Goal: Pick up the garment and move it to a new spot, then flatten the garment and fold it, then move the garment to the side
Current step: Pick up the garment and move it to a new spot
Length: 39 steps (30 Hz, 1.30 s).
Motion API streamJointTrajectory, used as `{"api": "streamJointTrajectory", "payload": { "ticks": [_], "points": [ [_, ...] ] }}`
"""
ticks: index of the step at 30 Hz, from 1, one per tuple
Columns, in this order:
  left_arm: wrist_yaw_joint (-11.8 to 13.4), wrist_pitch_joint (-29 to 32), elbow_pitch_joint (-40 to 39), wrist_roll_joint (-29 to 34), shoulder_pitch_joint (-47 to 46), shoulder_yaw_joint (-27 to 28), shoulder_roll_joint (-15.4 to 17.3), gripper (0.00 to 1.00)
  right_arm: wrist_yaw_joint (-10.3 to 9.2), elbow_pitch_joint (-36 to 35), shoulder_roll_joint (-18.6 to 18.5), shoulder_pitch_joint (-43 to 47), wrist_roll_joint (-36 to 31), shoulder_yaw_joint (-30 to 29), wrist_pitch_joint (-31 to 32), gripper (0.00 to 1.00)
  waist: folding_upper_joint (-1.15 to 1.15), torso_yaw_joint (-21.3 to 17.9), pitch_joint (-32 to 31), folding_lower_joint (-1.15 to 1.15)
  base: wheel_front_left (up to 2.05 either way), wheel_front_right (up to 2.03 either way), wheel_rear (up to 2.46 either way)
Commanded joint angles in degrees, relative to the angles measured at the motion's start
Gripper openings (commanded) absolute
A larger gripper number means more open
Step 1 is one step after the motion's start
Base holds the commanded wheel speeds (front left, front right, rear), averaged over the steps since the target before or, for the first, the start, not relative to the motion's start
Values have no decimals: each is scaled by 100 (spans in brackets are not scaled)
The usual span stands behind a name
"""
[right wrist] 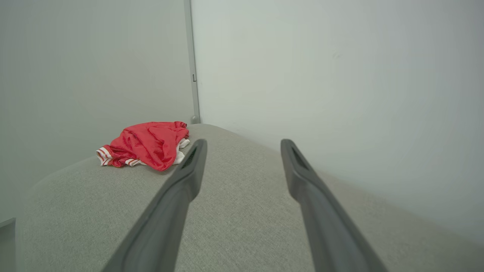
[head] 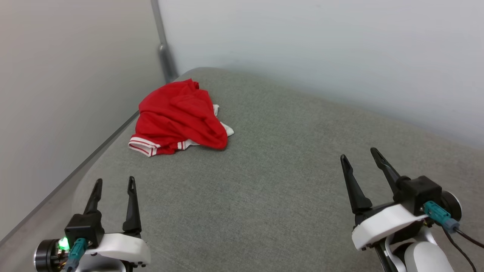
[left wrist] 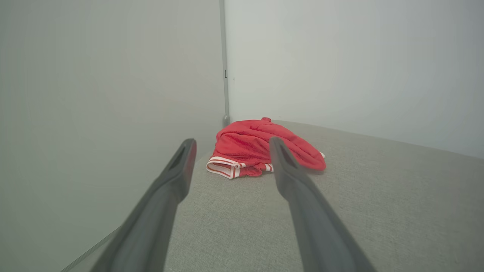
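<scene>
Grey fabric cushion surface (head: pixel 264 181), pale plain walls (head: pixel 321 45) meeting at corner, grey vertical corner strip (head: pixel 160 41)

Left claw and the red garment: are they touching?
Apart. The head view shows a broad stretch of bare grey fabric surface between the open left claw and the crumpled garment; the left wrist view shows the same gap.

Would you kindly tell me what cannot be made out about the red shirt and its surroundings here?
Front of the red T-shirt: all views, its own crumpled folds hide any print.
White sleeves: head view, mostly buried under red cloth.
Striped trim: left wrist view, a blurred finger of the left hand covers part.
Grey cushion: its near edge is cut off by the head view's bottom edge.
</scene>
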Motion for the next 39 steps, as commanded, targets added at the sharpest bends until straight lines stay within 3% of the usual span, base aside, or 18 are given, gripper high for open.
{"api": "streamJointTrajectory", "payload": {
  "ticks": [1, 16, 22, 31, 35, 39],
  "points": [
    [27, -14, -50, -2, 3, 20, -13, 100, -2, -20, 11, -104, -19, 16, 22, 100, 0, 83, 113, 0, 0, 0, 0],
    [6, -14, -198, 51, -317, 182, -62, 100, -2, -69, -65, -430, -180, 77, 167, 100, 0, 170, 443, 0, 0, 0, 0],
    [-188, -14, 63, 67, -969, 17, 121, 100, -2, -291, -130, -309, -187, -52, 294, 100, 0, 135, 579, 0, 0, 0, 0],
    [-395, 283, 659, -364, -2718, 2, 740, 100, -2, -845, -239, -624, -331, -132, 570, 100, 0, -583, 1348, 0, 0, 0, 0],
    [-432, 899, 915, -655, -3487, -5, 1142, 100, -2, -1062, -254, -837, -420, -154, 569, 100, 0, -960, 1743, 0, 0, 0, 0],
    [-443, 1919, 1464, -1074, -4085, -63, 1669, 100, -2, -1310, -236, -1086, -496, -147, 577, 100, 0, -1317, 2185, 0, 0, 0, 0]
  ]
}}
